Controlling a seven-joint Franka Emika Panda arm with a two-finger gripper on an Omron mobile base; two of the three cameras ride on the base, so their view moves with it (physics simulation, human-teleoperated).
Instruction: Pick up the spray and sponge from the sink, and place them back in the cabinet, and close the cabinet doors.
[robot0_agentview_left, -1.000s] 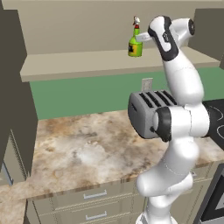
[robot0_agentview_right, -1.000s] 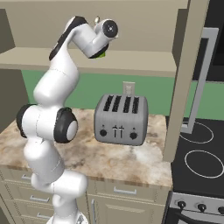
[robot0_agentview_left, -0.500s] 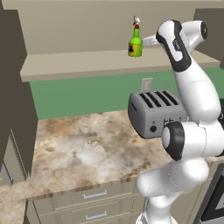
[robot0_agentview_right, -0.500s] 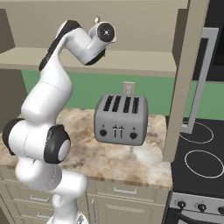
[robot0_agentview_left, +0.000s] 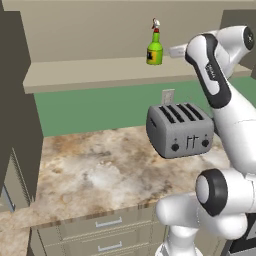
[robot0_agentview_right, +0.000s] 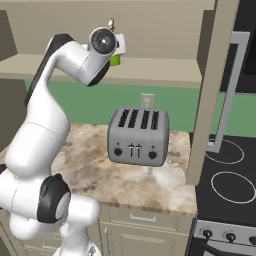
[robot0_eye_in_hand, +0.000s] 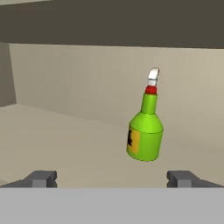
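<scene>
The lime-green spray (robot0_agentview_left: 155, 50) stands upright on the beige shelf of the open cabinet (robot0_agentview_left: 90, 72), white-and-red nozzle on top. My gripper (robot0_agentview_left: 173, 50) hovers just to its right at shelf height, open and empty, apart from the bottle. In the hand view the spray (robot0_eye_in_hand: 145, 133) stands ahead and right of centre, beyond the spread fingertips (robot0_eye_in_hand: 43, 178) of the gripper (robot0_eye_in_hand: 112, 178). In the right base view my hand hides most of the spray (robot0_agentview_right: 116, 60). One of the cabinet doors (robot0_agentview_right: 210, 85) stands open at the right. The sponge and the sink are out of view.
A grey four-slot toaster (robot0_agentview_left: 179, 130) sits on the marbled counter (robot0_agentview_left: 95, 170) under the shelf. Beige drawers (robot0_agentview_left: 110, 235) run below the counter. A black stovetop (robot0_agentview_right: 227, 185) lies to the right. A dark panel (robot0_agentview_left: 15, 125) stands at the far left.
My hand has drawn back to the right, away from the spray, which stays upright on the shelf. The elbow has swung lower and nearer the cameras.
</scene>
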